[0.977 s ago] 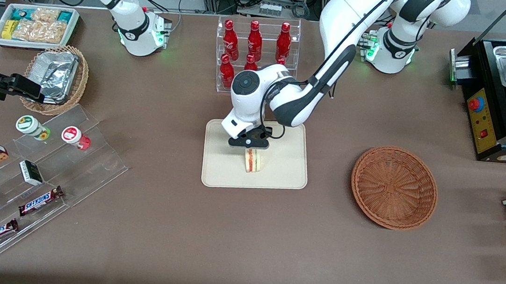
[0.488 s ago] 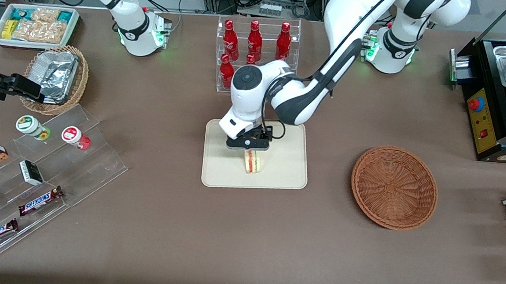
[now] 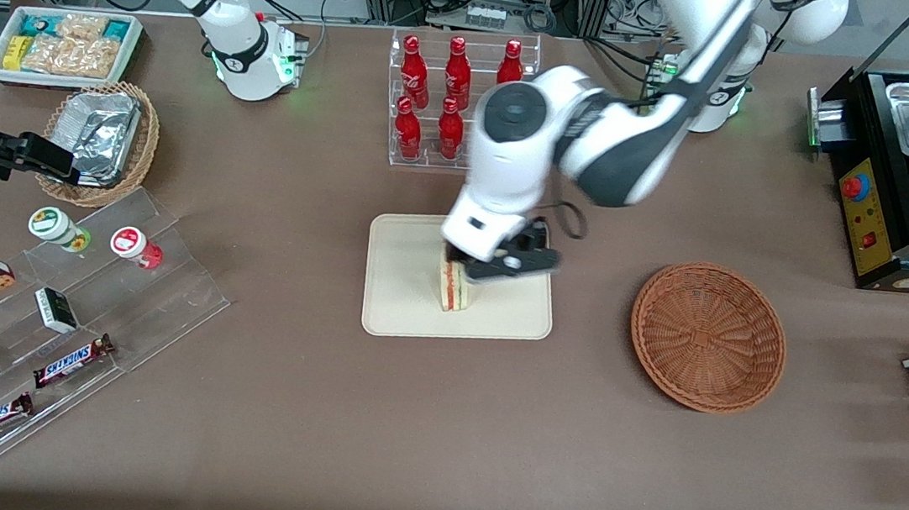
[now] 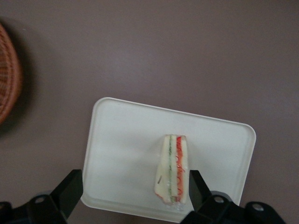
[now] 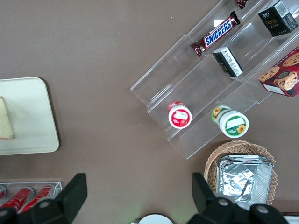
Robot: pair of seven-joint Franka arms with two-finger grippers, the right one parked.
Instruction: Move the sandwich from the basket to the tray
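front view: two bars on the clear stepped rack read "snickers". the sandwich, a pale wedge with red and green layers, stands on the cream tray. the gripper hangs above the tray, partly over the sandwich. the basket lies apart on the tabletop.

left wrist view: the fingers are spread wide, holding nothing; the clear-wrapped sandwich stands between them, beside one finger.

right wrist view: one "snickers" bar is legible.

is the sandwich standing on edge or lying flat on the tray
Standing on edge: the sandwich rests on the tray, layers running vertically. The open hand hangs above it.
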